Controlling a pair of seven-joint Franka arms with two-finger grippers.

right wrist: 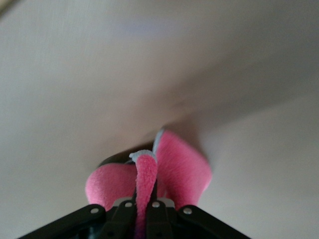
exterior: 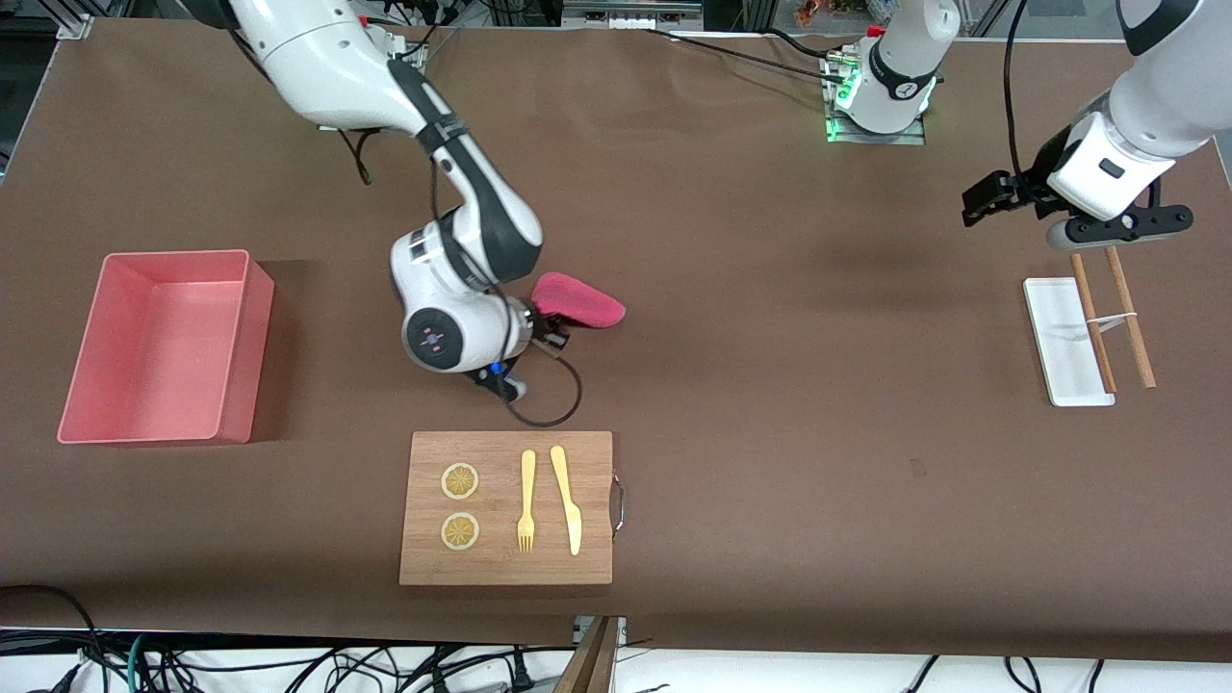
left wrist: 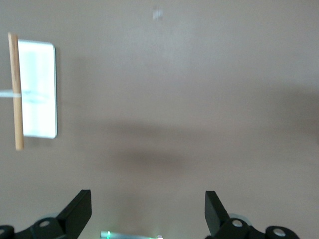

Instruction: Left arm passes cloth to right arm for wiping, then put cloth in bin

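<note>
Here I see my right tool clenched on the cloth over the counter — left tool released, waiting above the white tray.

Before me: brown-covered table, evenly lit from above; aluminium framing at one corner; tangled black cables on pale floor below its near edge.

Left tool gapes over table, near white tray.
</note>
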